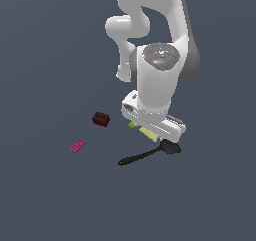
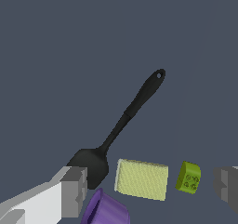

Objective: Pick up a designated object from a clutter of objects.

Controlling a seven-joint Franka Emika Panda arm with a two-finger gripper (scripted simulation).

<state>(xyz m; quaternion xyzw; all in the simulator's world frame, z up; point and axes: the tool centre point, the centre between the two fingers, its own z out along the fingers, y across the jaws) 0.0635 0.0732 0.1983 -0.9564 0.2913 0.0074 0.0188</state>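
The black spatula (image 2: 122, 125) lies flat on the dark floor, its thin handle pointing away from its broad head (image 1: 170, 147). My gripper (image 2: 148, 190) hangs open above the clutter with nothing held. One grey finger (image 2: 72, 190) is beside the spatula head, the other finger (image 2: 227, 187) is far across. Between them, below, lie a pale yellow flat block (image 2: 141, 179), a small green brick (image 2: 188, 177) and the rim of a purple cup (image 2: 106, 210). In the exterior view the arm's hand (image 1: 152, 117) covers most of these; the fingertips are hidden there.
A dark red brick (image 1: 100, 119) and a pink brick (image 1: 77, 146) sit apart toward the exterior view's left. The pale yellow block (image 1: 148, 133) and green brick (image 1: 132, 125) peek out under the hand. Plain dark floor surrounds everything.
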